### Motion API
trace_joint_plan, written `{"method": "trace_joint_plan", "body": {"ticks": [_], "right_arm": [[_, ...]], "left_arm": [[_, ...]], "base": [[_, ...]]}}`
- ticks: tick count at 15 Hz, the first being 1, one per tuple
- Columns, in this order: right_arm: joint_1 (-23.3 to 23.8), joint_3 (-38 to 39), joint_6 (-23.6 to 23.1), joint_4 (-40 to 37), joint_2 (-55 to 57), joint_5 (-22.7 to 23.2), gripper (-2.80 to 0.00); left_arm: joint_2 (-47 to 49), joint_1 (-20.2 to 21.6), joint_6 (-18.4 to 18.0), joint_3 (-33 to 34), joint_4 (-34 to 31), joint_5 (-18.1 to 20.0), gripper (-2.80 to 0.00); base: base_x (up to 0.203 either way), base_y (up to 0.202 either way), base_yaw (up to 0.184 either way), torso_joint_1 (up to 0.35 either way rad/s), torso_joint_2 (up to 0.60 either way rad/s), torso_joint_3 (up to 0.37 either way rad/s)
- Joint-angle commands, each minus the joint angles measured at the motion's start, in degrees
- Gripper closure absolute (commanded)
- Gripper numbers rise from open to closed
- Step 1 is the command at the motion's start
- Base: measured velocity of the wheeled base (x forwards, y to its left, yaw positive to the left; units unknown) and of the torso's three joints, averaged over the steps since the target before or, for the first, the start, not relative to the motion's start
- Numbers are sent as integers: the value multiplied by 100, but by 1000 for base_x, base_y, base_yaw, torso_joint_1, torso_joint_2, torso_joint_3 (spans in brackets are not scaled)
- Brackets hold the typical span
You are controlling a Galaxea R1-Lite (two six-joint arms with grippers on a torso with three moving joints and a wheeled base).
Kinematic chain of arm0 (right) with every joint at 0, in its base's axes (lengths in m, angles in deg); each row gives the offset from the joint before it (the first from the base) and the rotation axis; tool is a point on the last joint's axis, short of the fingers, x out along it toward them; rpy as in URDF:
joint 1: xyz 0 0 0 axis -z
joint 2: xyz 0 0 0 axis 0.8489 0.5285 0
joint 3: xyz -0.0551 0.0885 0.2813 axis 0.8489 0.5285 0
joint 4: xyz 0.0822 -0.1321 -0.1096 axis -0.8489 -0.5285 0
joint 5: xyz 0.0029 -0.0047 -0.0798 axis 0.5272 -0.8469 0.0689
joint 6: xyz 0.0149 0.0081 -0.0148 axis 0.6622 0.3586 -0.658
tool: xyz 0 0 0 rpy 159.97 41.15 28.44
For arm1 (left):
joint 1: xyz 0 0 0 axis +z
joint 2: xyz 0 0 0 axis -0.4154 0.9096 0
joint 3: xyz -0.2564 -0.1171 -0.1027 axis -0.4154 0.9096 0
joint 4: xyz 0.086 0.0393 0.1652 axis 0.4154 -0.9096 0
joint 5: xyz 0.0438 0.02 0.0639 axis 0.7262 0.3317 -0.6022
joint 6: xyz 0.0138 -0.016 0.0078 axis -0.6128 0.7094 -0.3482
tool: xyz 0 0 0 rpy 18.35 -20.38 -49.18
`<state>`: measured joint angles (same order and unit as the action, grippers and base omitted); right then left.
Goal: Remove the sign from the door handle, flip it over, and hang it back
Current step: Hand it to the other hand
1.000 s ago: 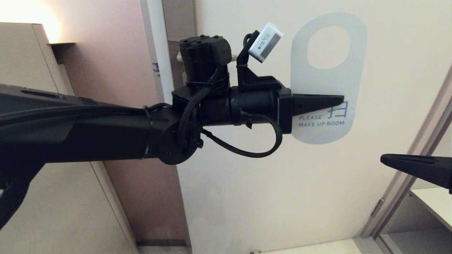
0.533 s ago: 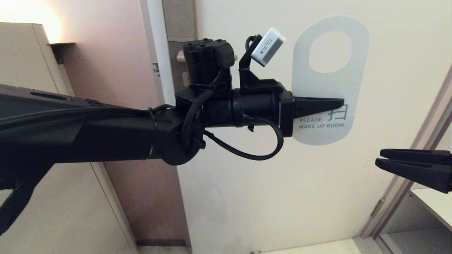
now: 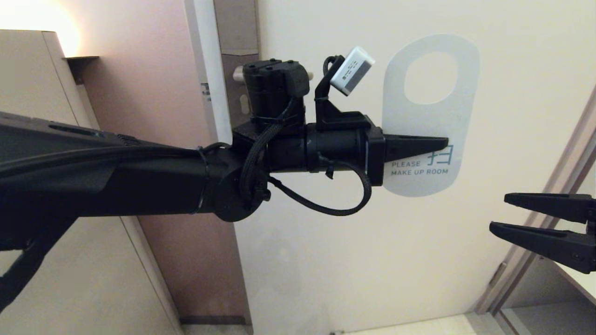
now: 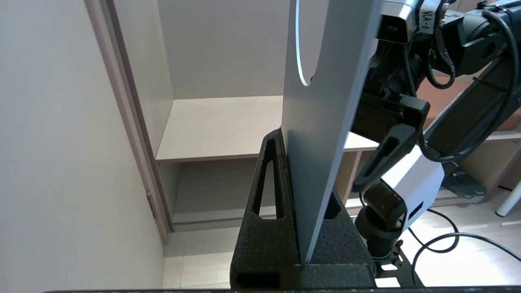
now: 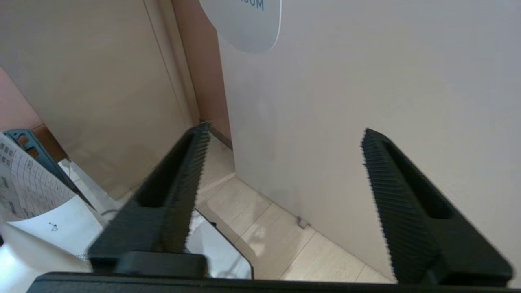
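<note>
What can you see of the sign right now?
The sign is a flat, white, rounded-oblong card with an oval hole near its top and blue print reading PLEASE MAKE UP ROOM. It is off the handle, held upright before the door. The left gripper is shut on its lower half; nothing else touches it.

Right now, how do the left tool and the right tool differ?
The left tool is shut on the sign, pinching the card near its printed end; the right tool is open and holds nothing. The left tool sits up in front of the door, while the right tool is lower and off to the right, clear of the sign. Both have black tapered fingers.
</note>
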<state>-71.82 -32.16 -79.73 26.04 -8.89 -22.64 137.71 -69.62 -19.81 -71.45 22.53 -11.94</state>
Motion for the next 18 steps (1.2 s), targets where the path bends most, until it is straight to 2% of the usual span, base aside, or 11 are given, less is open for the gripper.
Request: {"method": "trace_joint_plan", "body": {"ticks": [1,5,7,10,16,18], "right_arm": [[-78,1,-30,-1,14,34,-280],[-532,0,-59,8,110,81,-280],[-560,-53,-59,29,251,93,-280],[-561,-21,-35,397,435,242,-280],[-561,-20,-24,439,436,267,-280],[-561,-64,-24,463,436,315,-280]], "left_arm": [[-27,-2,16,22,37,27,0],[-5,-11,72,234,419,27,0],[-43,-34,154,451,642,27,0],[8,-184,596,472,986,17,0],[184,-539,1140,427,1552,-43,0],[210,-622,1218,462,1744,-325,0]], "base": [[0,0,0,0,0,0],[0,0,0,0,0,0],[0,0,0,0,0,0],[0,0,0,0,0,0],[0,0,0,0,0,0],[0,0,0,0,0,0]]}}
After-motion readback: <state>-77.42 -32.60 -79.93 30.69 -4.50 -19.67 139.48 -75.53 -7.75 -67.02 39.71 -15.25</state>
